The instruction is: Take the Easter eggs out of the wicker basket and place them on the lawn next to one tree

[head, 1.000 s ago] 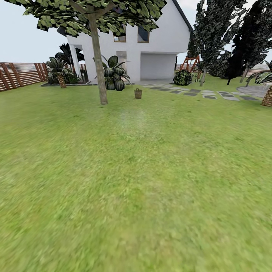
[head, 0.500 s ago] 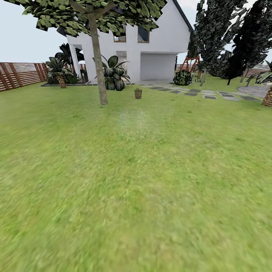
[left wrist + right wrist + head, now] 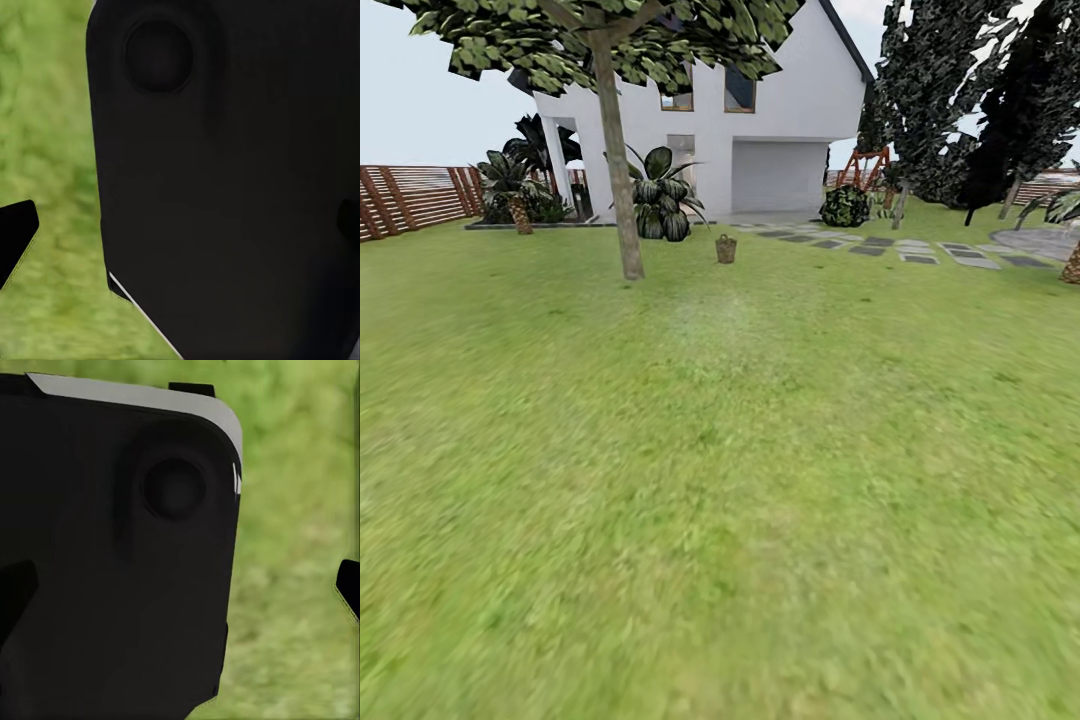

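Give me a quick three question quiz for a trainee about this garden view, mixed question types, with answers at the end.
1. True or false: the wicker basket stands on the lawn, to the right of the pale trunk of the tree in the head view.
2. Multiple choice: what lies to the right of the basket, before the house? A) a pond B) grey stepping stones C) a bench
3. Short answer: can the eggs be made out at this distance?

Key: 1 true. 2 B. 3 No; the basket is far off and too small to show its contents.
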